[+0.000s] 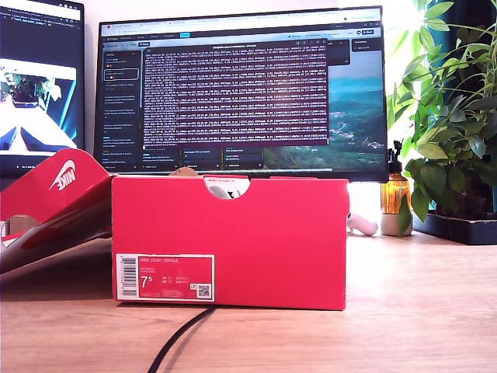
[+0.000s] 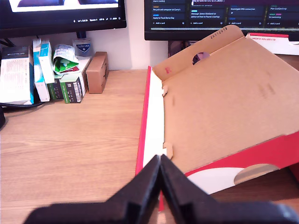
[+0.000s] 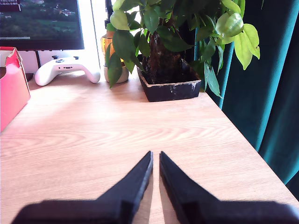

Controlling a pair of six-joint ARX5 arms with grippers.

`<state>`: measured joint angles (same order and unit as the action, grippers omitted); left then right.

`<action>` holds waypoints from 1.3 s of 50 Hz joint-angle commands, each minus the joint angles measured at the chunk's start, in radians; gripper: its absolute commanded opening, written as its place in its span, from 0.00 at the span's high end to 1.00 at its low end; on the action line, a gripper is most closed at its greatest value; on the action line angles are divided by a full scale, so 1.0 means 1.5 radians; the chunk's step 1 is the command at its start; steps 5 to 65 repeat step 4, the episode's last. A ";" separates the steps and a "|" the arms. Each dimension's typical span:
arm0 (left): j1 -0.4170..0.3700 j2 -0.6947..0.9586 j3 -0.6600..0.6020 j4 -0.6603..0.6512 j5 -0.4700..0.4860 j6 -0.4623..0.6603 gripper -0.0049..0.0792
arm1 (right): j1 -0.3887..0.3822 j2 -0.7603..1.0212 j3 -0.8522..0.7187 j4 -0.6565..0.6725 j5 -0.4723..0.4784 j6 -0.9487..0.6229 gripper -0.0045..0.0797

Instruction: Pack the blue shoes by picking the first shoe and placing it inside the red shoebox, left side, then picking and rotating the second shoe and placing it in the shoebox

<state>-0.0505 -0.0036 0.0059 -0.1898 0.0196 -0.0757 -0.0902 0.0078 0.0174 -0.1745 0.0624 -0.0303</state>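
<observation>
The red shoebox [image 1: 233, 241] stands in the middle of the exterior view, its label end and half-round notch facing the camera. Its lid [image 1: 54, 190] leans open at the exterior view's left. The lid's brown inside [image 2: 224, 102] fills the first wrist view, just beyond my first gripper [image 2: 160, 161], whose fingers meet with nothing between them. My second gripper [image 3: 155, 156] hovers over bare wood, its tips almost touching and empty, with the red shoebox [image 3: 11, 88] off to one side. The blue shoes are hidden; only something pale shows through the notch. Neither arm appears in the exterior view.
Two monitors [image 1: 241, 93] stand behind the box. A potted plant [image 3: 163, 56], a white game controller [image 3: 65, 70] and an amber bottle [image 1: 394, 194] sit at the exterior view's right. Small cartons [image 2: 51, 72] line the wall. A black cable [image 1: 178, 338] runs under the box front.
</observation>
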 commanded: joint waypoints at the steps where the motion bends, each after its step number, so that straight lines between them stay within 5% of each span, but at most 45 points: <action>1: 0.001 -0.006 -0.020 -0.010 -0.001 -0.002 0.95 | 0.000 -0.005 -0.008 0.005 -0.001 0.002 0.96; 65: 0.001 -0.006 -0.020 -0.010 -0.001 -0.002 0.95 | 0.000 -0.005 -0.008 0.005 -0.001 0.002 0.96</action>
